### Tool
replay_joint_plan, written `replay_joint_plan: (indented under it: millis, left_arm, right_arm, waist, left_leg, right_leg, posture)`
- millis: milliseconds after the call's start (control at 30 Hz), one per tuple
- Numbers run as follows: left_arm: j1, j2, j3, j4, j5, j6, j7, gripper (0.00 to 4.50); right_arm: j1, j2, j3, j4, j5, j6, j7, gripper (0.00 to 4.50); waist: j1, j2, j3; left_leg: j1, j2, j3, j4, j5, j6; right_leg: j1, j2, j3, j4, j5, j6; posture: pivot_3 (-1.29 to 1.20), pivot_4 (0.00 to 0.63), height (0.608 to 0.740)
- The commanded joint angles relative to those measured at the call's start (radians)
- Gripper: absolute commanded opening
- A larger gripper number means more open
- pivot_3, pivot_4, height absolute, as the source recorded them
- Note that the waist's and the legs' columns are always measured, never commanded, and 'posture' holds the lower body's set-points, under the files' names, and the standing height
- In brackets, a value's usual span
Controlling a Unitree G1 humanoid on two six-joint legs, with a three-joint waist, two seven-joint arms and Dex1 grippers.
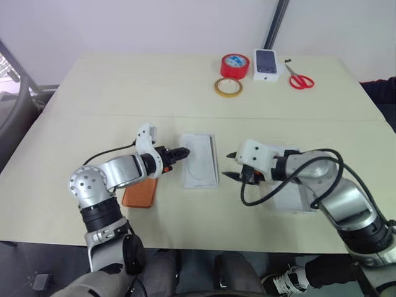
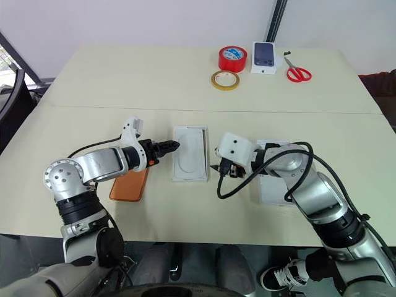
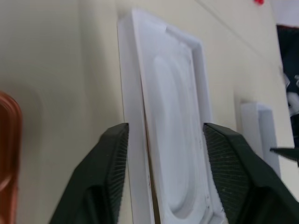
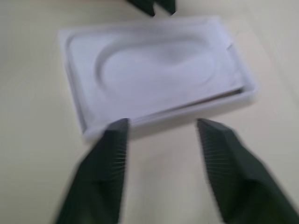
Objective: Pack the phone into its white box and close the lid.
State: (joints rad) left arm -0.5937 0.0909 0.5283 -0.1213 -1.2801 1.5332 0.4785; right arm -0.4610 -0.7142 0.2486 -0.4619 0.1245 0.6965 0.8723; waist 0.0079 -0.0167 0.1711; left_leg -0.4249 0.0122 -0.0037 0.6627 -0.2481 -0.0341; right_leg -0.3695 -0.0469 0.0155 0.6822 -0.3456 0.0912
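my left arm hides most of the flat orange-copper phone (image 1: 140,193), lying on the pale beige surface (image 2: 185,93) just left of the shallow white cardboard box (image 1: 200,160) with the oval-recessed insert. my right arm covers much of another white tray (image 2: 272,189). left hand (image 1: 184,152) fingers apart by the box's left rim, holding nothing; right hand (image 1: 231,165) apart too, empty. plain white wall behind the far edge.
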Motion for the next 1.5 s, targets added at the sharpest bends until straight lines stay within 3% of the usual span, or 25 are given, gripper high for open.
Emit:
replay_joint_plan:
  millis: [33,67,333,567,733,1133,1333,1467,1500]
  left_arm:
    - [-0.006,0.093,-0.005,-0.060,-0.012,-0.053,-0.070,2.53]
    - [0.008,0.153,-0.032,-0.089,0.029,-0.075,-0.124,2.53]
    - [0.242,0.542,-0.220,-0.255,0.323,-0.416,-0.639,2.53]
    - [0.563,0.773,-0.370,-0.410,0.604,-0.838,-1.101,2.53]
    - [0.673,0.781,-0.355,-0.428,0.638,-0.937,-1.221,2.53]
    - [0.670,0.727,-0.331,-0.423,0.639,-0.939,-1.215,2.53]
    - [0.654,0.704,-0.248,-0.386,0.604,-0.882,-1.155,2.53]
    - [0.608,0.688,-0.144,-0.309,0.522,-0.753,-1.071,2.53]
    - [0.599,0.685,-0.123,-0.305,0.514,-0.751,-1.066,3.08]
  right_arm:
    - [-0.067,0.065,-0.002,0.035,0.004,0.016,-0.045,0.37]
    - [-0.096,0.100,0.019,0.067,-0.009,0.022,-0.070,0.05]
    - [-0.229,0.291,0.176,0.326,-0.146,-0.032,-0.194,0.05]
    - [-0.301,0.408,0.206,0.530,-0.237,-0.077,-0.295,0.05]
    - [-0.311,0.439,0.220,0.583,-0.282,-0.077,-0.317,0.05]
    - [-0.276,0.387,0.226,0.437,-0.364,-0.025,-0.282,0.05]
    - [-0.270,0.402,0.205,0.324,-0.328,-0.023,-0.246,0.05]
    - [-0.262,0.429,0.210,0.284,-0.277,0.007,-0.204,0.05]
    - [-0.264,0.426,0.224,0.296,-0.290,0.003,-0.207,0.00]
  waist:
    - [-0.001,0.000,0.000]
    - [-0.004,-0.001,0.000]
    - [-0.023,0.000,0.001]
    - [-0.023,0.000,0.001]
    - [-0.023,0.000,0.001]
    - [-0.027,0.000,0.001]
    - [-0.029,0.001,0.001]
    - [-0.028,0.000,0.001]
    - [-0.028,0.000,0.001]
  left_leg:
    - [0.000,0.000,0.000,0.000,0.000,0.000]
    - [0.000,0.000,0.000,0.000,0.000,0.000]
    - [0.000,0.000,0.001,-0.007,0.003,-0.005]
    - [0.000,-0.001,0.002,-0.013,0.003,-0.005]
    - [0.000,0.000,0.003,-0.015,0.000,0.000]
    - [0.000,0.000,0.002,-0.015,0.000,0.001]
    - [0.000,0.001,0.002,-0.015,0.000,0.001]
    - [0.000,0.001,0.002,-0.015,0.000,0.001]
    - [0.000,0.001,0.002,-0.015,0.000,0.001]
  right_leg:
    - [0.000,0.000,0.000,0.000,0.000,0.000]
    - [0.000,0.000,0.000,0.000,0.000,0.000]
    - [-0.004,0.000,0.001,-0.001,0.000,-0.001]
    - [-0.006,-0.002,0.002,-0.002,0.000,-0.002]
    - [-0.008,-0.003,0.001,-0.001,-0.001,-0.005]
    - [-0.008,-0.002,0.001,0.000,-0.001,-0.006]
    - [-0.008,-0.001,0.001,0.001,-0.001,-0.005]
    - [-0.008,-0.001,0.000,0.001,-0.001,-0.005]
    - [-0.008,-0.001,0.000,0.001,-0.001,-0.005]
  posture:
    - [0.00,0.150,0.725]
    - [0.00,0.150,0.725]
    - [0.00,0.150,0.725]
    - [0.00,0.150,0.725]
    - [0.00,0.150,0.725]
    - [0.00,0.150,0.725]
    - [0.00,0.150,0.725]
    - [0.00,0.150,0.725]
    - [0.00,0.150,0.725]
